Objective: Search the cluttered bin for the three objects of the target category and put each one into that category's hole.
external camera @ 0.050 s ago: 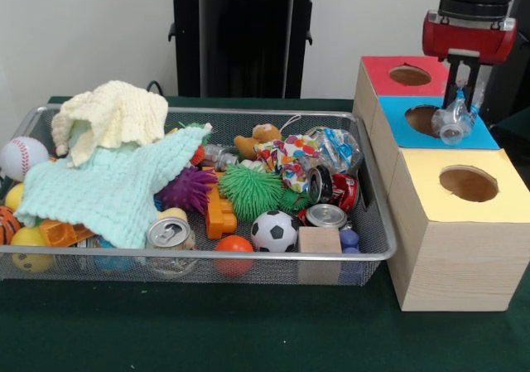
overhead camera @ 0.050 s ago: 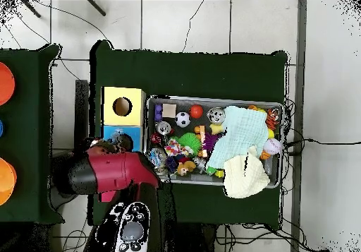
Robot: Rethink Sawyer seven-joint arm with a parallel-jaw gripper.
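Observation:
My gripper (external camera @ 0.050 s ago: pixel 466 105) hangs at the right, over the blue-topped box (external camera @ 0.050 s ago: pixel 480 133), shut on a crumpled clear plastic bottle (external camera @ 0.050 s ago: pixel 451 124). The bottle dangles just above that box's round hole (external camera @ 0.050 s ago: pixel 422 120). In the wire bin (external camera @ 0.050 s ago: pixel 377 223), another crumpled clear plastic piece (external camera @ 0.050 s ago: pixel 337 147) lies at the back right, and a third (external camera @ 0.050 s ago: pixel 218 154) sits near the middle, to the right of the cloths. From overhead, the red arm (overhead camera @ 0.050 s ago: pixel 116 173) covers the gripper beside the blue box (overhead camera @ 0.050 s ago: pixel 121 138).
A red-topped box (external camera @ 0.050 s ago: pixel 377 67) stands behind the blue one and a yellow-topped box (external camera @ 0.050 s ago: pixel 464 214) in front. The bin holds two knitted cloths (external camera @ 0.050 s ago: pixel 116 186), cans (external camera @ 0.050 s ago: pixel 169 233), balls (external camera @ 0.050 s ago: pixel 274 230), a wooden block (external camera @ 0.050 s ago: pixel 320 241) and spiky toys (external camera @ 0.050 s ago: pixel 251 190).

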